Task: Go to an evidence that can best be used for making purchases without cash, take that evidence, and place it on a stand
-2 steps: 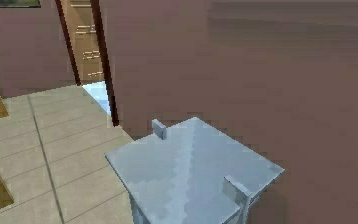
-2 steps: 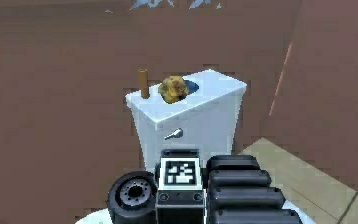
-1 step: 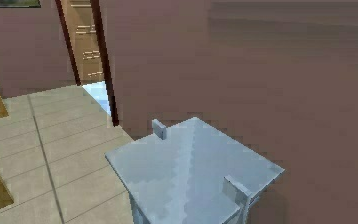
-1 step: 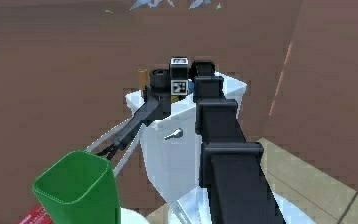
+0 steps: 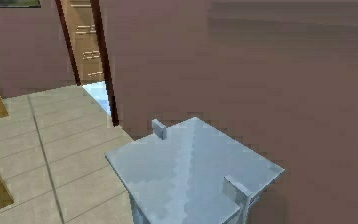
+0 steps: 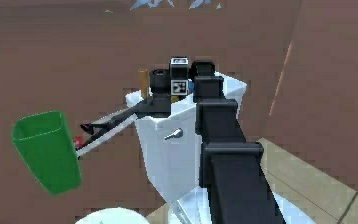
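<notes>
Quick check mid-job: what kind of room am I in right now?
Probably a bathroom, though I'm not certain: there is a tiled floor, a white tank-like box with a small lever on its front, and a green bin.

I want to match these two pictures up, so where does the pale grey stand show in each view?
Forward view: the pale grey stand sits lower middle, against the brown wall.
Arm side view: the stand doesn't show; a white toilet tank is at centre, partly behind the arm.
Shared landmark: the brown wall.
</notes>
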